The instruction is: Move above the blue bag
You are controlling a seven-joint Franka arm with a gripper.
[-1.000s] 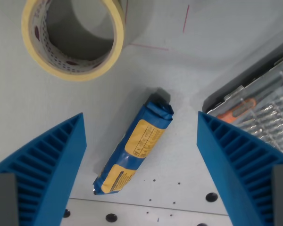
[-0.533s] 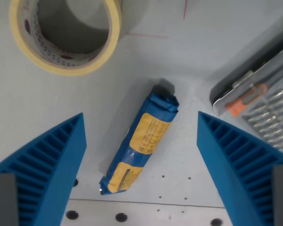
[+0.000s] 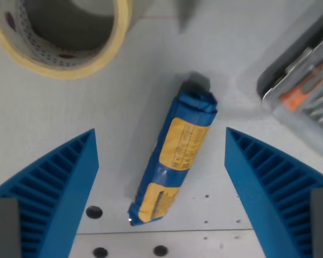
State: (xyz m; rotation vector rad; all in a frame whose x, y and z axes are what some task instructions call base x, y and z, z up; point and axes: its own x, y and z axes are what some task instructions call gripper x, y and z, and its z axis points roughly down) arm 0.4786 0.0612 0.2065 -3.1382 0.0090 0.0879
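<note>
The blue bag [image 3: 175,156] with yellow labels lies flat on the grey table, slanting from lower left to upper right, in the middle of the wrist view. My gripper [image 3: 161,177] is open. Its two ribbed blue fingers [image 3: 48,193] stand wide apart at the view's left and right, with the bag between them and below. The fingers do not touch the bag.
A roll of cream tape [image 3: 54,37] lies at the top left. A clear plastic tool case [image 3: 307,91] with an orange-handled tool is at the upper right. The table [image 3: 124,107] has small holes near the bottom edge.
The whole scene has shifted: the camera moved, so the bag now sits more central and slightly larger, while the tape and the case slid toward the picture's edges. The fingers stay open.
</note>
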